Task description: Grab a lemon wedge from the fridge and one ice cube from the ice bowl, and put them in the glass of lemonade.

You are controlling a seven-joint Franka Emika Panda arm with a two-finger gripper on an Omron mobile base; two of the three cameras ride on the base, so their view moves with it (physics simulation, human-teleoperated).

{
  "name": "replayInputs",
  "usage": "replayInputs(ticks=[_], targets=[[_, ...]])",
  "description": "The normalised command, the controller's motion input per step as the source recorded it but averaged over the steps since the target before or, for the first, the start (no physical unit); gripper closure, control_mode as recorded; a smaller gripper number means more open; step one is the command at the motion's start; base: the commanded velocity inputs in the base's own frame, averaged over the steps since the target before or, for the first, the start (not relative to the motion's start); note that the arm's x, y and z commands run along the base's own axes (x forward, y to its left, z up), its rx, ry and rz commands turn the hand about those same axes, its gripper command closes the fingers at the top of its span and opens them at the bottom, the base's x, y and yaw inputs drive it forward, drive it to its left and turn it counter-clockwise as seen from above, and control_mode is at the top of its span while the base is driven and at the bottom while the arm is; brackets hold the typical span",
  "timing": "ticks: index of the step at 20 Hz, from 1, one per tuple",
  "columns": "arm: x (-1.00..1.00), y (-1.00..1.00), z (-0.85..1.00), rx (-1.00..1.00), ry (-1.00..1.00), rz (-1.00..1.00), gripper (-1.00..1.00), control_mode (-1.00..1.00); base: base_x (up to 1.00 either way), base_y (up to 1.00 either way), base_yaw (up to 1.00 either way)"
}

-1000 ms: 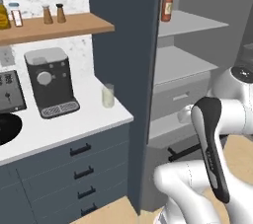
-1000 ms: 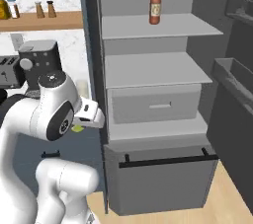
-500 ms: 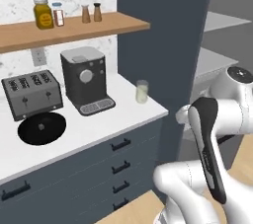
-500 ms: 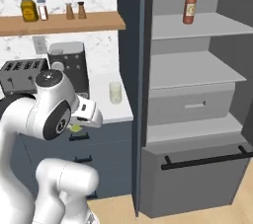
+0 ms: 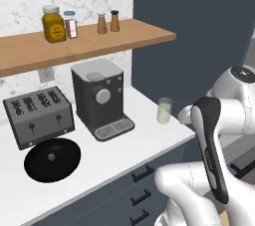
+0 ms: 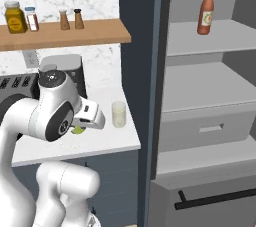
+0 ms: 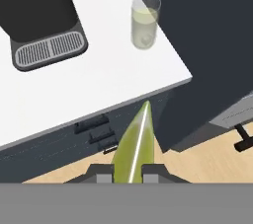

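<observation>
Standing on the white bench in the left base view, the glass of lemonade is upright near the bench's right edge, right of the coffee machine, with a toaster and a round black lid further left. Half a second ago the same things sat further left in this view and the fridge's open shelves showed at the right; the whole picture has shifted, so the base has driven on.

In the right base view the tool hangs in front of the bench, clenched on the lemon wedge, a yellow-green bit peeping below the white hand, left of the glass and apart from it. The fridge stands open at the right, a red-brown bottle on its top shelf.

In the hand view the wedge is pinched between the dark fingertips, its long axis running up the picture, its narrow tip aimed at the bench edge below the glass.
</observation>
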Motion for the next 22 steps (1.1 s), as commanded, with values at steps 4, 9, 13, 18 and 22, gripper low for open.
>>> replayInputs(ticks=[4,9,13,18,22], targets=[[0.15,0.03,0.00,-0.01,0.07,-0.02,1.00,-1.00,0.45,0.17,-0.07],[0.59,0.01,0.00,-0.01,0.17,-0.03,1.00,-1.00,0.00,0.00,0.00],[0.21,0.00,0.06,-0.01,-0.03,-0.01,1.00,-1.00,0.00,0.00,0.00],[0.33,0.04,0.10,-0.01,-0.04,-0.06,1.00,-1.00,0.00,0.00,0.00],[0.97,0.01,-0.01,-0.06,0.03,-0.12,1.00,-1.00,0.00,0.00,0.00]])
